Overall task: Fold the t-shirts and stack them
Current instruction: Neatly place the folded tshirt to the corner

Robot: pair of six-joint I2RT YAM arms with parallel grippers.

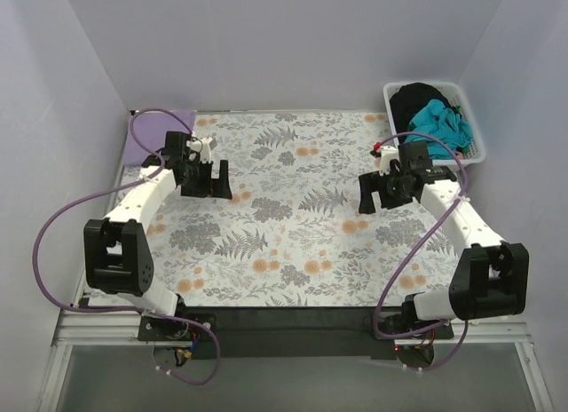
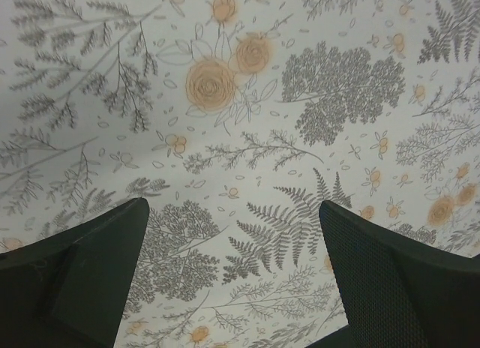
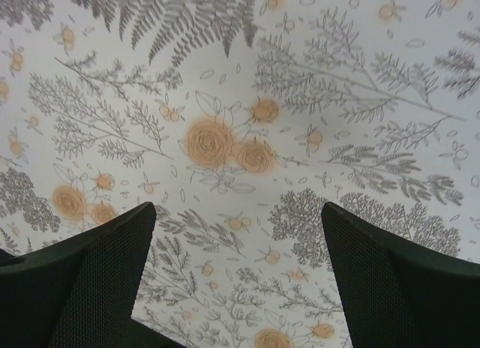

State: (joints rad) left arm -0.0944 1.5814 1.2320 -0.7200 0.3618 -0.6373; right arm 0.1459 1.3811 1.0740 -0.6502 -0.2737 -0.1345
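Note:
A folded lavender-purple t-shirt [image 1: 151, 137] lies at the far left edge of the table, just behind my left arm. A teal t-shirt [image 1: 441, 123] and a black t-shirt [image 1: 417, 99] sit bunched in a white basket [image 1: 476, 147] at the far right. My left gripper [image 1: 205, 181] is open and empty above the floral covering, near the lavender shirt; its wrist view [image 2: 232, 213] shows only the floral print between the fingers. My right gripper [image 1: 380, 194] is open and empty, in front of the basket; its wrist view [image 3: 238, 217] shows only floral print.
The floral-printed covering [image 1: 293, 225] spans the table. White walls close in the left, back and right sides. Purple cables loop from each arm near the front corners. A black strip runs along the near edge by the arm bases.

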